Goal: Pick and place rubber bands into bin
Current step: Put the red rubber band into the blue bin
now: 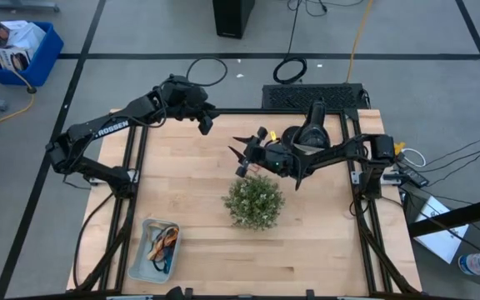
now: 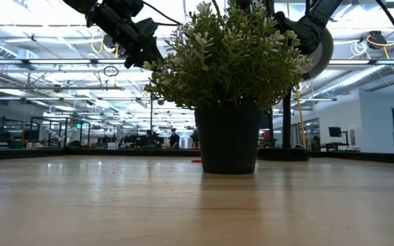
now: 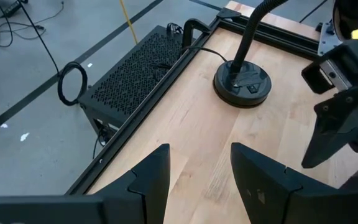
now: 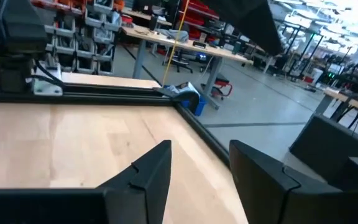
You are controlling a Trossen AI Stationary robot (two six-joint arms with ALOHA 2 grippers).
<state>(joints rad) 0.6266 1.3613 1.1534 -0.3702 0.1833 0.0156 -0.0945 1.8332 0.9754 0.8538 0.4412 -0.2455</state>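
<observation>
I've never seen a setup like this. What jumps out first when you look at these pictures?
A bushy potted plant sits mid-table, filling the low view. Above and behind it, two dark arms hang with each claw open and empty: the left claw near the far edge, the right claw just beyond the plant. A pale bin with rubber bands sits at the near-left corner.

Potted plant [image 1: 254, 201] on table [image 1: 190, 179] just below right claw; black round base [image 3: 242, 84] ahead of left claw; deep-blue bin [image 1: 22, 52] on floor, well apart.

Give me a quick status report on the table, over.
Left pincer and right pincer open, empty, raised. Small rubber bands inside pale-blue shallow plastic bin. Bushy green potted plant stands mid-table.
</observation>
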